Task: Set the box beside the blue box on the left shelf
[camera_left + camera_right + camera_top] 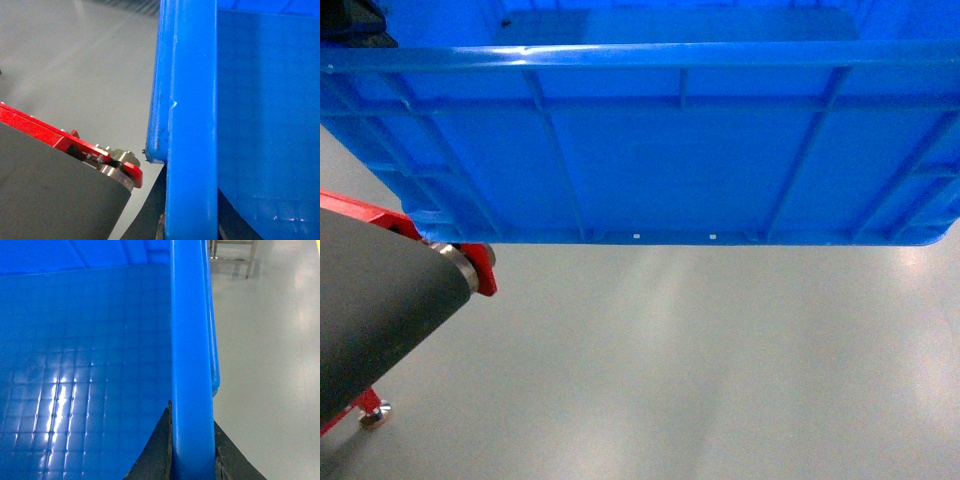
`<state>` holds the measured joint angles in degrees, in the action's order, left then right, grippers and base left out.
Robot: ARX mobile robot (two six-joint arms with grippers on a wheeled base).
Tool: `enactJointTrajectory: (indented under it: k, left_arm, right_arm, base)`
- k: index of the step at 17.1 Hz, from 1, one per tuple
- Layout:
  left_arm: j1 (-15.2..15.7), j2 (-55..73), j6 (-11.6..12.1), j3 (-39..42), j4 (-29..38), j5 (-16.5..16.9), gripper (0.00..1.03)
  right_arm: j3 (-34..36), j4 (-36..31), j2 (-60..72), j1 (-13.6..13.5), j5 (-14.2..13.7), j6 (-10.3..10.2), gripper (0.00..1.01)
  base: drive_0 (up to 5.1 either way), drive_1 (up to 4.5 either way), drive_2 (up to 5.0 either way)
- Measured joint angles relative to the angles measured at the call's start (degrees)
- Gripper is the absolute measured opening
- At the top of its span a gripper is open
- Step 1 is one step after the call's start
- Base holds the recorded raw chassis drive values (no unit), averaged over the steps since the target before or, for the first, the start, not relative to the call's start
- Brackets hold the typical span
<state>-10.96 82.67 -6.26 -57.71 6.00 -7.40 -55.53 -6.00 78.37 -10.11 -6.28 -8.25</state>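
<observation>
Both grippers (192, 227) (192, 460) pinched the box (650, 160) rim tight, but you risked bumping that red-framed conveyor (380, 215) and tipping it.

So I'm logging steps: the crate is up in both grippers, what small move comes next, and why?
Probably keep carrying the box while turning the base away from the red-framed conveyor at lower left. Both grippers clamp its rim, bare floor lies ahead, and steel shelf legs are visible.
</observation>
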Motion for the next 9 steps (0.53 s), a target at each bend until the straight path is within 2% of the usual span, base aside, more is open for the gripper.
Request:
enactJointTrajectory:
  k: [9]
  left_arm:
    - [0.00, -0.02, 0.00, 0.00, 0.02, -0.02, 0.07]
  right_arm:
    - [0.00, -0.04, 0.02, 0.00, 0.00, 0.00, 0.10]
  base:
    - [-1.5, -1.52, -1.5]
